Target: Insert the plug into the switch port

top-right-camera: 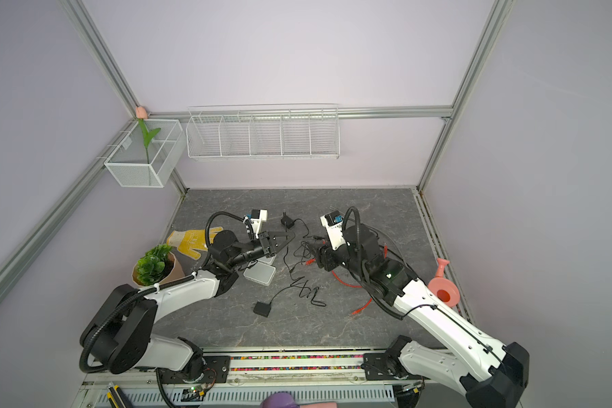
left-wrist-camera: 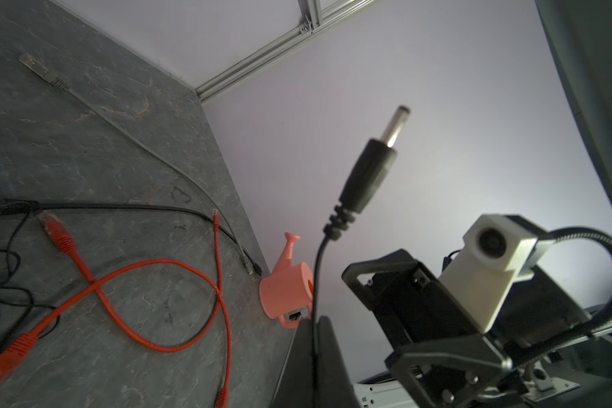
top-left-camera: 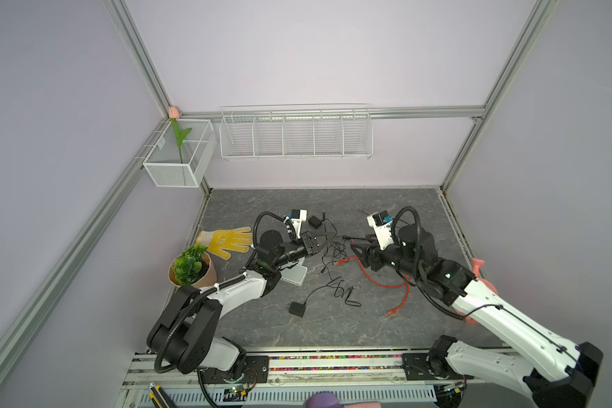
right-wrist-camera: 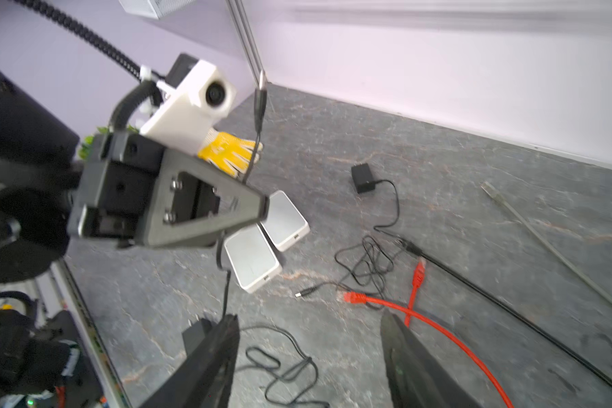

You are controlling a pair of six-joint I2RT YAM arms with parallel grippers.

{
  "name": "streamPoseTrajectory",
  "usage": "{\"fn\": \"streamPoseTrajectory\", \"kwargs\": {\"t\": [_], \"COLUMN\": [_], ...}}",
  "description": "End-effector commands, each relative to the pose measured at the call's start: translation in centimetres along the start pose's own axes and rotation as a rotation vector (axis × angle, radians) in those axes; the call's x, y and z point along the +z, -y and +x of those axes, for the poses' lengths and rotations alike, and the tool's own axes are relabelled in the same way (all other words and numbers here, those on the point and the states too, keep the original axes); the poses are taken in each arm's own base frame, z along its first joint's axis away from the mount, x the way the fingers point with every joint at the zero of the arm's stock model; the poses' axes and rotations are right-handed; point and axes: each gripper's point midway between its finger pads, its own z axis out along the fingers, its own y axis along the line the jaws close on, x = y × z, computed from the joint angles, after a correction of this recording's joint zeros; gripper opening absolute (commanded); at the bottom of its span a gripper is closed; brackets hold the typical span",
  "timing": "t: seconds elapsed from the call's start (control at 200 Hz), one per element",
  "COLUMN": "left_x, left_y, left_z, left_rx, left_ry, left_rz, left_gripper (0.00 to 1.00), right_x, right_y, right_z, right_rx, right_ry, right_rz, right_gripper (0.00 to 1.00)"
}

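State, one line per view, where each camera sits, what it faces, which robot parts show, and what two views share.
Top views: high over the table's front edge, looking down toward the back wall; left arm and right arm both show.
Left wrist: on the left arm, facing the right arm; own shut jaws pinch the plug's cable.
Right wrist: on the right arm, facing the left arm and two white switches; own jaws open.
Shared: both wrist views show the plug and red cable.
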Motion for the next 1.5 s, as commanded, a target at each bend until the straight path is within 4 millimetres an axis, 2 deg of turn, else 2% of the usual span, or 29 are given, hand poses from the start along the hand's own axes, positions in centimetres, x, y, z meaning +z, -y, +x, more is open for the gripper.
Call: {"fn": "streamPoseTrajectory", "kwargs": {"t": [0.0, 0.105, 0.275, 0.655, 0.88, 1.08, 1.105, 1.175, 1.21, 1.255, 1.345, 1.435, 1.495], "left_x": [-0.2, -0.1, 0.1, 0.0, -0.2, -0.3, -0.3, -0.3, -0.3, -0.7, -2.5, -4.9, -5.6], "left_y": [-2.6, -2.8, -2.5, -1.5, -1.2, -0.9, -0.9, -0.8, -0.9, -1.0, -1.4, -0.8, 0.1], "left_z": [1.2, 1.7, 1.9, 1.8, 1.8, 1.6, 1.6, 1.8, 2.0, 2.0, 1.5, -0.2, -0.8], "left_rx": [0.072, 0.073, 0.076, 0.071, 0.07, 0.072, 0.07, 0.078, 0.083, 0.098, 0.151, 0.217, 0.267], "left_ry": [-0.029, -0.037, -0.037, -0.023, -0.015, -0.009, -0.013, -0.03, -0.044, -0.057, -0.059, 0.0, 0.024], "left_rz": [-0.122, -0.12, -0.113, -0.083, -0.074, -0.078, -0.078, -0.075, -0.083, -0.112, -0.199, -0.266, -0.27], "left_gripper": [0.0, 0.0, 0.0, 0.0, 0.0, 0.0, 0.1, 0.52, 0.62, 0.69, 0.72, 0.73, 0.74], "right_x": [1.1, 2.7, 5.0, 9.0, 10.1, 9.6, 9.5, 9.1, 8.8, 8.5, 7.8, 7.0, 6.5], "right_y": [-2.7, -3.4, -4.1, -2.2, -2.7, -2.7, -2.7, -2.8, -2.9, -3.0, -3.1, -3.5, -4.1], "right_z": [-2.6, -4.0, -4.3, -4.1, -4.3, -4.0, -4.0, -4.0, -3.9, -3.9, -3.3, -3.1, -3.0], "right_rx": [0.039, 0.058, 0.088, 0.134, 0.144, 0.135, 0.131, 0.109, 0.092, 0.063, 0.005, -0.024, -0.028], "right_ry": [0.03, 0.047, 0.022, 0.014, 0.014, 0.012, 0.012, 0.011, 0.005, -0.002, -0.038, -0.059, -0.067], "right_rz": [-0.185, -0.269, -0.362, -0.356, -0.401, -0.392, -0.389, -0.383, -0.378, -0.371, -0.341, -0.347, -0.376], "right_gripper": [0.66, 0.63, 0.56, 0.49, 0.16, 0.08, 0.08, 0.06, 0.06, 0.07, 0.06, 0.06, 0.06]}}
